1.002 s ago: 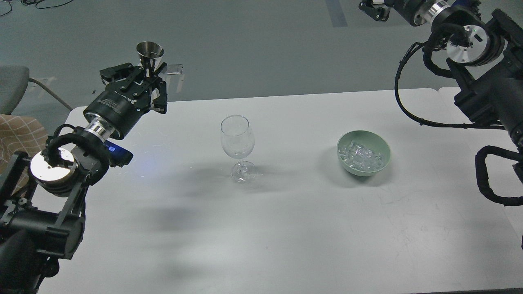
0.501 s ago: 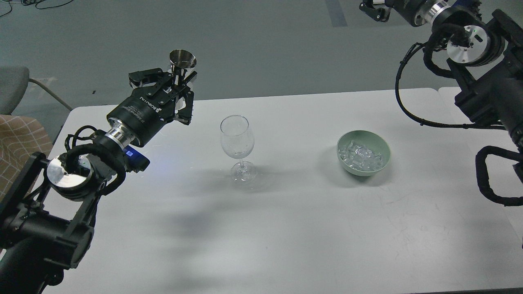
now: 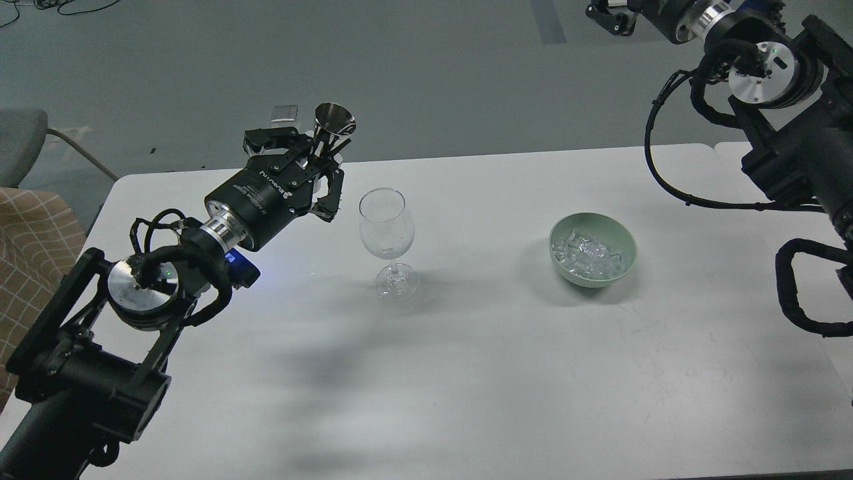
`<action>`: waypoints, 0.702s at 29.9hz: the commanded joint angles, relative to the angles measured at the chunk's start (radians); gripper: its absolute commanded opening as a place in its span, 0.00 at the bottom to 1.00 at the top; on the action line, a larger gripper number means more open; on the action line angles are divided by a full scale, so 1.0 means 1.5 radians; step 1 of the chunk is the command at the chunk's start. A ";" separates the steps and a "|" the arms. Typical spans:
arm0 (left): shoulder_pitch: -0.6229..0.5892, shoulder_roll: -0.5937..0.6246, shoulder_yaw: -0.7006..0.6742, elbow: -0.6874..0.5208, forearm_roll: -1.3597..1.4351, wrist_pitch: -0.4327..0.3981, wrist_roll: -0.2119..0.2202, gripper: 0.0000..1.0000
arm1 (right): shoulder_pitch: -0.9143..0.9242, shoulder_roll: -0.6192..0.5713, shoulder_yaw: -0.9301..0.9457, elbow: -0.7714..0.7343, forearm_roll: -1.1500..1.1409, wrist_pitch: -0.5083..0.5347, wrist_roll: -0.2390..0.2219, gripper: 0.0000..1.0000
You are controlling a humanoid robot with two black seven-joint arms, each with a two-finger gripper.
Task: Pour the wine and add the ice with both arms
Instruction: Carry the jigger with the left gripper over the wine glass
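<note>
My left gripper (image 3: 318, 155) is shut on a small steel jigger (image 3: 335, 120) and holds it upright in the air, just left of and above the rim of a clear wine glass (image 3: 387, 227). The glass stands upright mid-table and looks empty. No wine shows; the jigger's inside is partly in view. A pale green bowl (image 3: 620, 267) at the right holds many clear ice (image 3: 586, 252) cubes. My right gripper (image 3: 608, 16) is raised far off the table at the top edge, small and dark.
The white table (image 3: 466, 373) carries only the glass and bowl. A grey chair (image 3: 20, 143) and a checked cloth (image 3: 30, 233) lie off the table's left edge. My right arm's cables (image 3: 666, 180) hang over the right end.
My left gripper has carried the jigger to the right and slightly lower, from the table's far left corner to beside the glass rim. The right arm, glass and bowl have not moved.
</note>
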 commanded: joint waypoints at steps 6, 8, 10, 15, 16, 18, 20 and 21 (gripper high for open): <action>0.006 -0.001 0.002 0.004 0.062 -0.005 0.004 0.09 | -0.001 0.000 0.000 0.000 0.000 0.000 0.000 1.00; 0.004 0.000 0.019 0.012 0.082 -0.011 0.004 0.09 | -0.001 0.000 0.001 0.000 0.001 0.000 0.000 1.00; 0.002 0.001 0.036 0.019 0.106 -0.021 0.003 0.09 | -0.001 0.001 0.001 0.000 0.001 0.000 0.000 1.00; -0.001 -0.014 0.045 0.015 0.134 -0.032 0.004 0.09 | -0.002 0.001 0.001 0.001 0.001 0.000 0.000 1.00; -0.003 -0.018 0.047 0.015 0.134 -0.031 0.004 0.09 | -0.001 0.001 0.001 0.001 0.001 0.000 0.000 1.00; -0.005 -0.017 0.048 0.015 0.137 -0.030 0.004 0.09 | -0.001 0.001 0.001 0.001 0.002 0.000 0.000 1.00; -0.007 -0.016 0.048 0.018 0.144 -0.030 0.004 0.09 | 0.000 0.001 0.001 0.001 0.002 0.000 0.000 1.00; -0.007 -0.016 0.048 0.020 0.148 -0.030 0.003 0.09 | 0.000 0.001 0.001 0.002 0.002 0.000 0.000 1.00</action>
